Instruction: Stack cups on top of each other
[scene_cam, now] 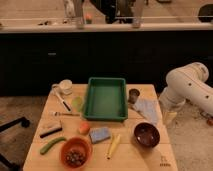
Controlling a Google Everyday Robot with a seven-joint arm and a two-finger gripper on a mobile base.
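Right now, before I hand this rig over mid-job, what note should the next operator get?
Gripper: open, empty, raised well above the right edge of the table, beside the pale cloth.
Dark grey cup: on the table right of the green tray, next to the cloth.
Pale green cup: left of the tray, just in front of the white mug.
Done: nothing yet; the cups sit apart with the tray between them.
Left: grasp one cup, carry it over and stack it on the other.

Matt wooden table [130, 156]; green plastic tray [90, 100] at centre; dark metallic cup [133, 95] beside it; gripper [169, 116] on smooth white arm [187, 85], right edge.
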